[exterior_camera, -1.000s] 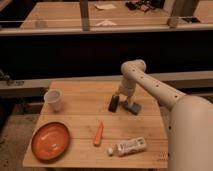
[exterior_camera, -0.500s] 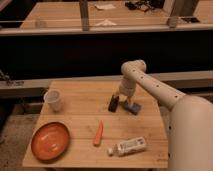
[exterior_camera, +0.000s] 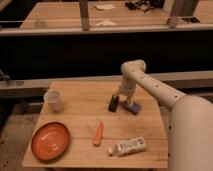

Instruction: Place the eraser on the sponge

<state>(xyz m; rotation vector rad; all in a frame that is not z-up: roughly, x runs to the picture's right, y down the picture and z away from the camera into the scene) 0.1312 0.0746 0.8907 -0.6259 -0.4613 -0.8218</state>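
Note:
The eraser (exterior_camera: 113, 103), a small dark block, stands on the wooden table (exterior_camera: 80, 112) just right of its middle. A flat blue sponge (exterior_camera: 133, 107) lies on the table right beside it, to the right. My gripper (exterior_camera: 123, 99) hangs at the end of the white arm (exterior_camera: 150, 85), low over the table between the eraser and the sponge, close to both. It partly covers the sponge's far edge. From here I cannot see whether it touches the eraser.
A white cup (exterior_camera: 53, 100) stands at the table's left. An orange plate (exterior_camera: 50, 141) sits at the front left, an orange carrot (exterior_camera: 98, 133) in front of the middle, and a white bottle (exterior_camera: 129, 147) lies near the front edge.

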